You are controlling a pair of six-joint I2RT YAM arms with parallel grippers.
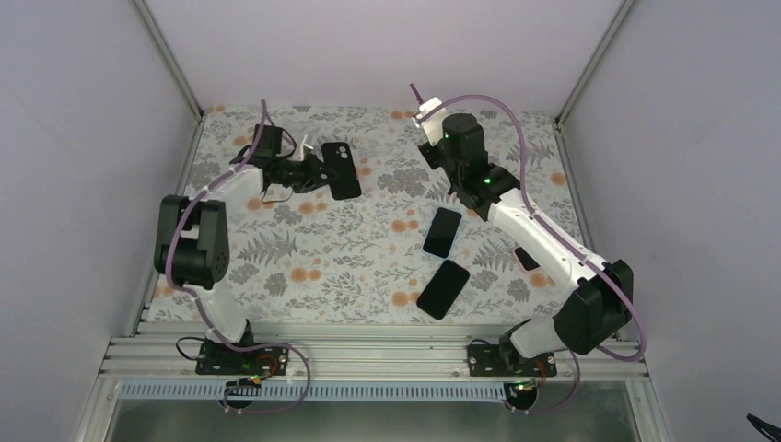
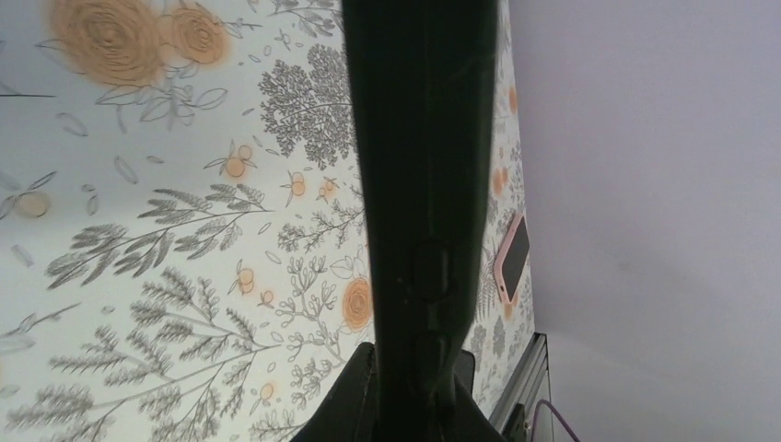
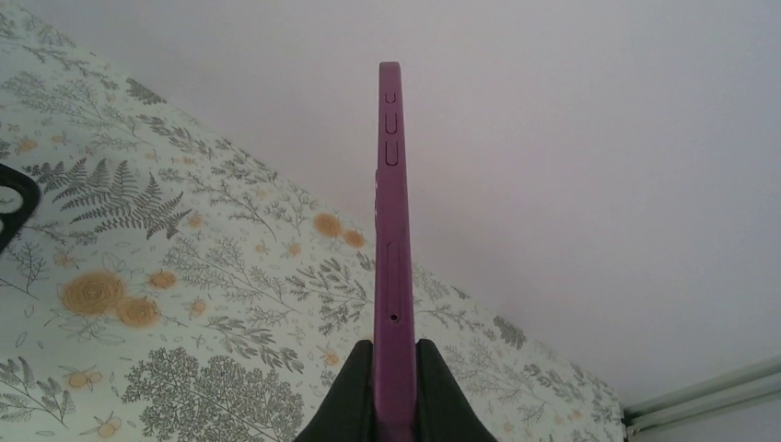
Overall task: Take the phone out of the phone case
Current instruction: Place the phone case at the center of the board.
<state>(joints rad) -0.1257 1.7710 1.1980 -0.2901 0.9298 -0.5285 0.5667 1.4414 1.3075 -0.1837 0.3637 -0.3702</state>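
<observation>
We see the left gripper (image 2: pixel 414 364) clenched on the black phone case (image 1: pixel 341 170), held above the table (image 1: pixel 304 249). The right gripper (image 3: pixel 394 359) is grasping the purple phone (image 3: pixel 391 230) edge-on. It sits well apart from the case, on its right.

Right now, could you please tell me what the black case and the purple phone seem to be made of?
The black case looks like matte, rubbery plastic: a dull surface with moulded button bumps along its edge. The purple phone looks like satin metal along its edge, possibly plastic: an even sheen, crisp buttons and a pinholed tray slot.
</observation>
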